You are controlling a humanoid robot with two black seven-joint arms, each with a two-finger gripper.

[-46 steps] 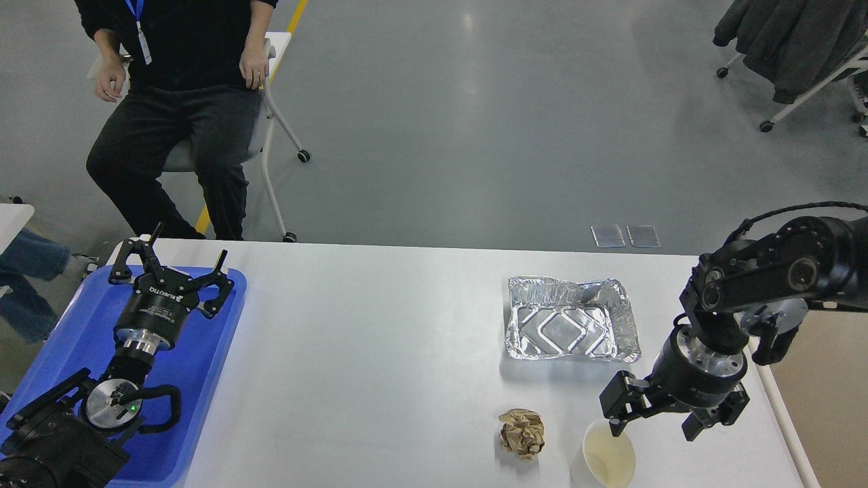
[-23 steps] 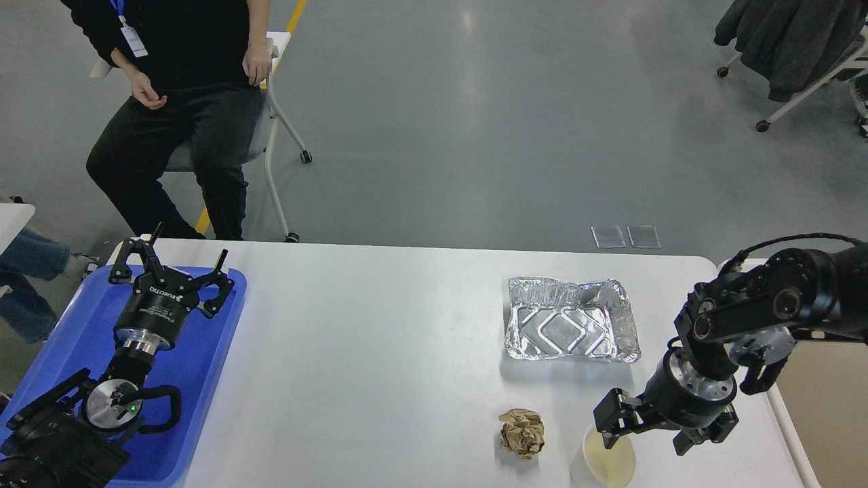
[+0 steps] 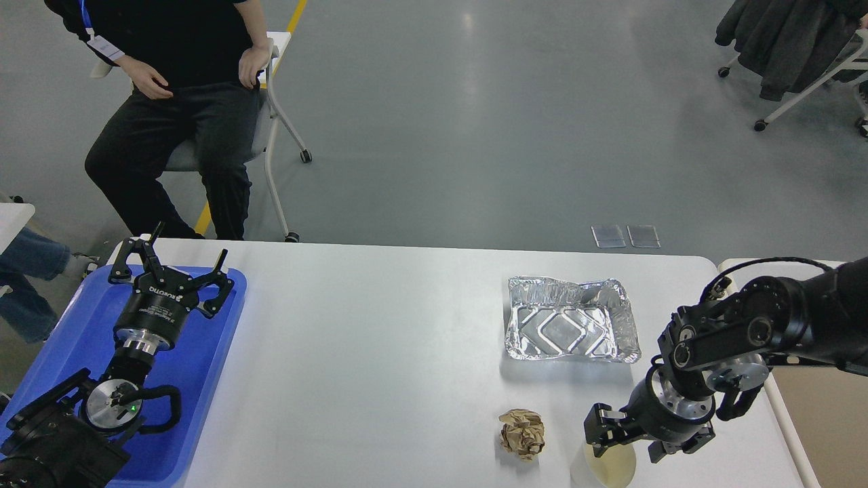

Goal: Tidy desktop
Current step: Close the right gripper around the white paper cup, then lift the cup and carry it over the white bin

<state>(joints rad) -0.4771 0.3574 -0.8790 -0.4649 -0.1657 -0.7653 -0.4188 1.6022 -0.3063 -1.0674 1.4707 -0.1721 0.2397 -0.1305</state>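
Right gripper (image 3: 622,440) dropped lower, fingers apart straddling pale paper cup (image 3: 608,466) rim; left gripper (image 3: 169,264) unmoved, spread over blue tray (image 3: 81,332).

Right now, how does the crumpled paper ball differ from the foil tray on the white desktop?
The paper ball is brown and matte; the foil tray is silver and shiny. The paper ball is a small crushed lump, while the foil tray is a wider, open, shallow rectangle and looks empty. The paper ball lies nearer me, close to the cup; the foil tray sits farther back. Both rest untouched on the desktop.
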